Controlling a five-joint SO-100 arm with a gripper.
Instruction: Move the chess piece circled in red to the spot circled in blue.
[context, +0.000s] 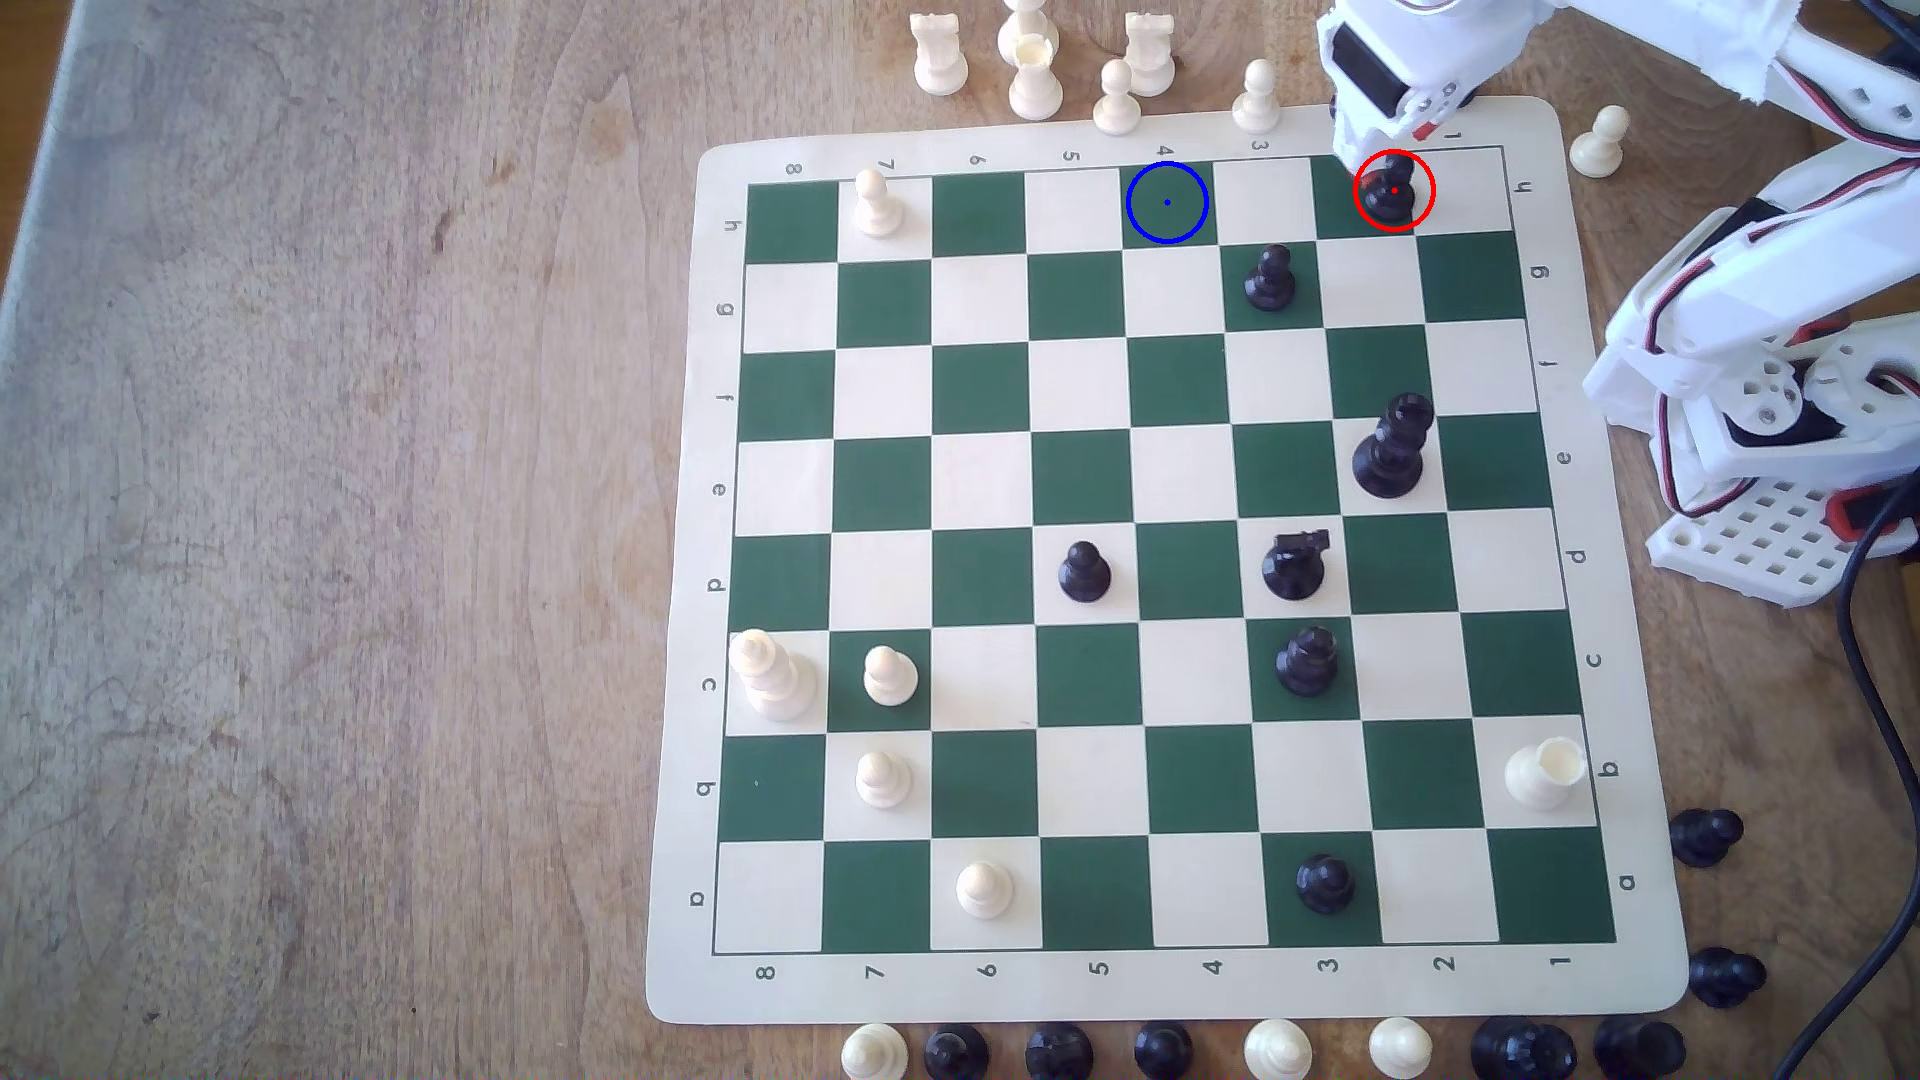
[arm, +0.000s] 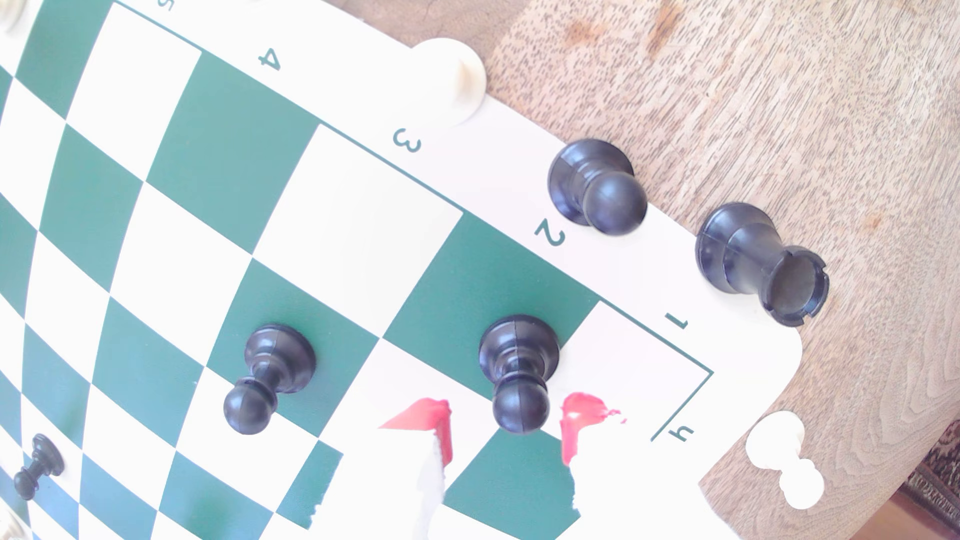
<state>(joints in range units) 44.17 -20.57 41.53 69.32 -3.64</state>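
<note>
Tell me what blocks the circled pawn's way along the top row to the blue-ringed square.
Nothing visible does. The small matte black pawn and the blue-ringed dark green square share a row, with one bare cream square between. The tool straddles the pawn's head.

Board (context: 1164, 992) border bearing digits 1 to 8 along its near and far edges, letters a to h down both sides, no other readable text

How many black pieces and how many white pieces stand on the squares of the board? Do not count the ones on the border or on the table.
Black pieces: 7
White pieces: 6
Total: 13
</note>
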